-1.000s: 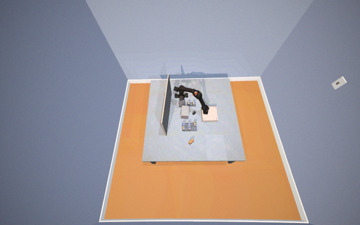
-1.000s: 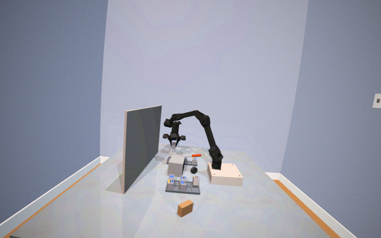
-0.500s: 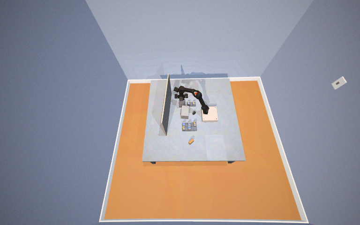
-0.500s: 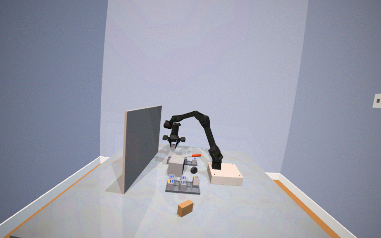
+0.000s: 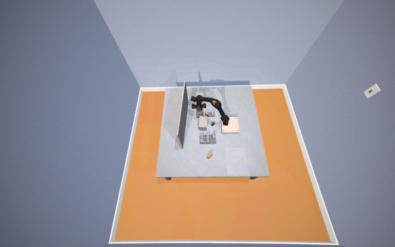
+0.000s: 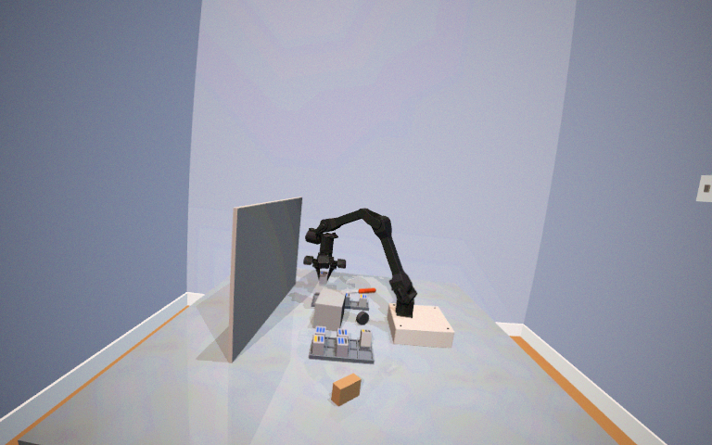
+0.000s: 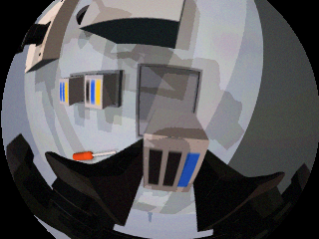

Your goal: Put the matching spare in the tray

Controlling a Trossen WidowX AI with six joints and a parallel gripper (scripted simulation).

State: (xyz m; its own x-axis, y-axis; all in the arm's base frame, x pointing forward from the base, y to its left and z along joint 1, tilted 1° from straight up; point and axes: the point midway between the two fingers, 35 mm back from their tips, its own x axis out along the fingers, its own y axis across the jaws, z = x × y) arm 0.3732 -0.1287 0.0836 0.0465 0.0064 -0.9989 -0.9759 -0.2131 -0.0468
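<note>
My gripper [image 5: 198, 108] [image 6: 324, 278] [image 7: 170, 142] is shut on a small grey spare [image 7: 171, 157] whose face shows two black stripes and one blue stripe. It hangs above a dark grey square tray [image 7: 181, 80] [image 6: 314, 300], beside the tall panel. The spare is clear of the tray floor. The mounted unit [image 5: 202, 123] [image 6: 327, 309] is a beige box just in front of the tray; its back is hidden in these views. A back rack [image 5: 209, 112] [image 6: 358, 301] [image 7: 90, 90] holds spares with blue and yellow stripes.
A front rack [image 5: 205, 138] [image 6: 341, 347] holds several more spares. A tall grey panel [image 5: 181, 116] [image 6: 262, 273] stands to the left. A red screwdriver [image 6: 366, 290] [image 7: 87, 155], a black puck [image 6: 362, 316], an orange block [image 5: 209, 155] [image 6: 346, 388] and the arm's pedestal [image 5: 230, 126] [image 6: 422, 327] are nearby.
</note>
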